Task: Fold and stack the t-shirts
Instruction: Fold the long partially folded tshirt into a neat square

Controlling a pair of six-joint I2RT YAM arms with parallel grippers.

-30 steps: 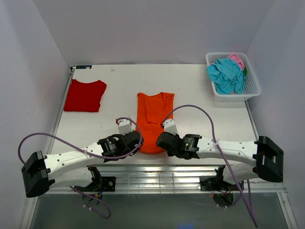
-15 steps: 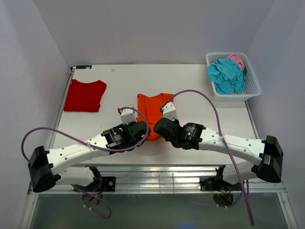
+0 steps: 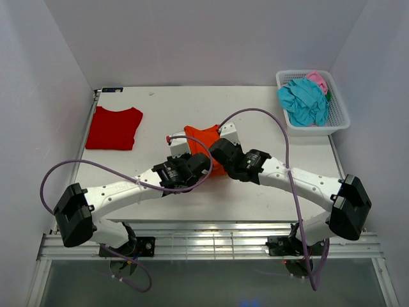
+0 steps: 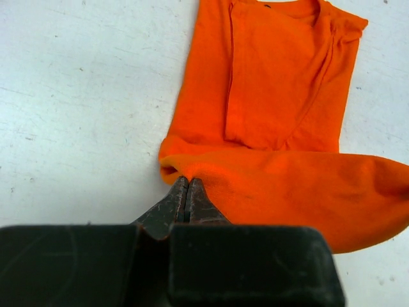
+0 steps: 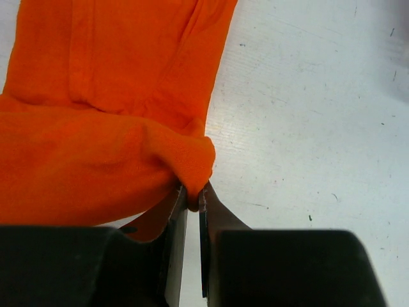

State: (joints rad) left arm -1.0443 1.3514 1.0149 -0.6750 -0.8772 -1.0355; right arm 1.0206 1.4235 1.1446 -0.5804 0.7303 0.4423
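The left gripper (image 4: 186,192) has its two fingers pressed together on the near left corner of the orange t-shirt (image 4: 275,96). The cloth bunches directly at the fingertips. From this pinch a thick rolled fold of the shirt runs to the right of the gripper, and it lies over the flat part of the shirt. Ahead of the fingers the shirt is spread on the white table (image 4: 77,96), with the collar at the far end.

The right gripper (image 5: 192,192) pinches the other corner of the same fold. Only a thin slit shows between its fingers, and a lump of orange cloth sits at the tips. The fold goes away to the left of this gripper, and bare table is at its right.

In the top view both grippers are close together over the shirt, which is mostly hidden under them. A red t-shirt (image 3: 114,128) lies flat well to the left of the left gripper. Far to the right of the right gripper stands a white basket (image 3: 339,121) holding a teal t-shirt (image 3: 303,99) and a pink t-shirt (image 3: 317,79), both crumpled.
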